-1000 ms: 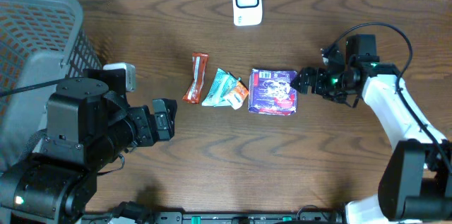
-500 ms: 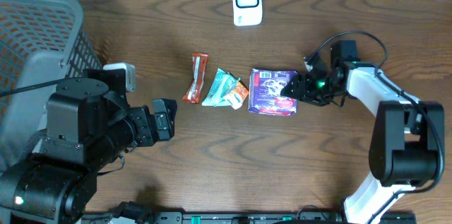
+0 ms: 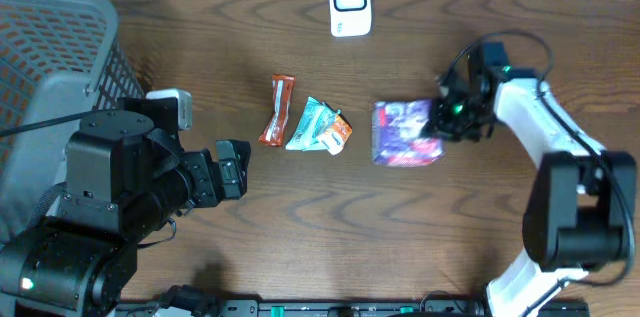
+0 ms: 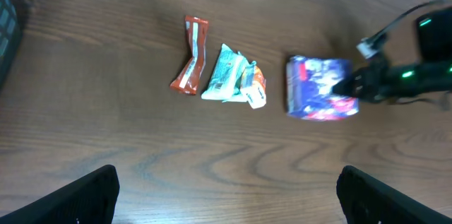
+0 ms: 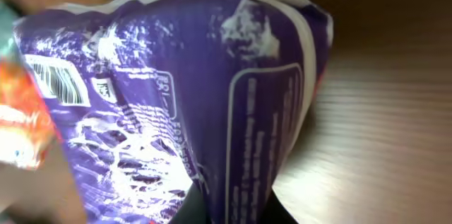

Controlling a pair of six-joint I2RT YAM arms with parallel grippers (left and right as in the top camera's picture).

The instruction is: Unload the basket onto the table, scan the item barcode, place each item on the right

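The right gripper (image 3: 436,129) had closed fully on the right edge of the glossy purple foil snack packet (image 3: 402,133) and pulled it rightward, away from the crumpled teal-and-orange wrapper (image 3: 318,125) it had lain beside. So the pick looked made, though the packet lay well short of the white box-shaped scanner (image 3: 350,2) at the table's far edge. The left gripper (image 3: 235,168) hung wide open and empty.
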